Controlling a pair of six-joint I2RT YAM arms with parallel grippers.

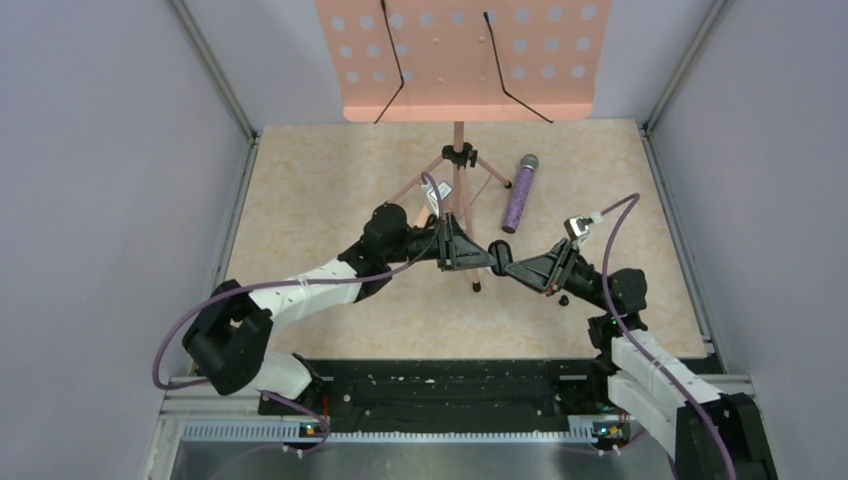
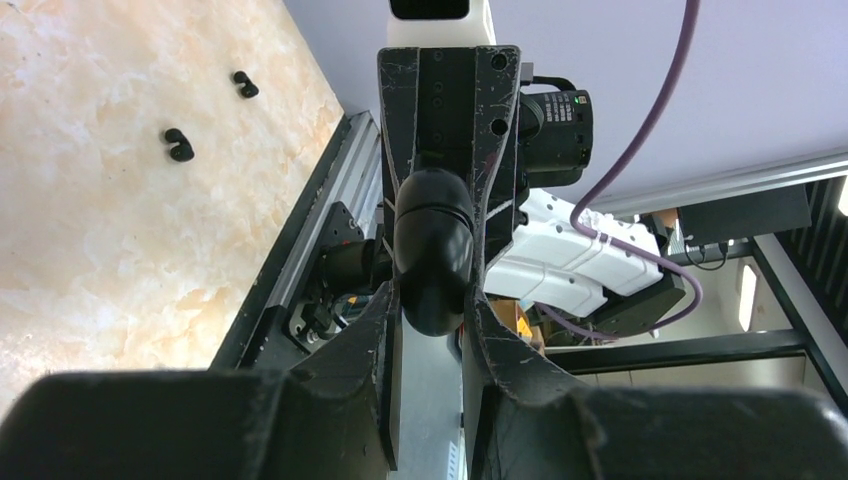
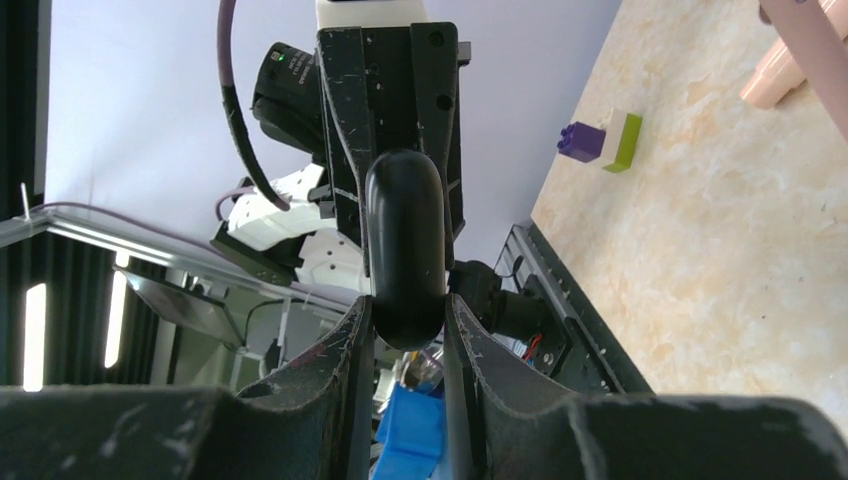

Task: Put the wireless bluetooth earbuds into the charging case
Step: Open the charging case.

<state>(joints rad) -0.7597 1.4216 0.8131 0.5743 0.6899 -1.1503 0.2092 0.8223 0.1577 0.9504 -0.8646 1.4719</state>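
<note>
The left end effector (image 2: 432, 305) is clamped on one end of the black case (image 2: 433, 235), and the right end effector (image 3: 405, 315) pinches the other end. The two meet nose to nose at mid-frame of the top view. Two small black buds (image 2: 178, 145) lie on the worktop (image 2: 90, 250) at upper left of the left wrist view, and a purple block (image 3: 601, 140) and a green one sit upper right in the right wrist view.

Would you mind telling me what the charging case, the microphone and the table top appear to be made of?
The charging case: probably hard plastic, smooth black with a semi-gloss finish, judging by its soft highlights. The microphone: purple glittery-looking body, likely plastic, with a silvery mesh-like head. The table top: matte beige with marble veining, possibly laminate or a printed sheet.
</note>
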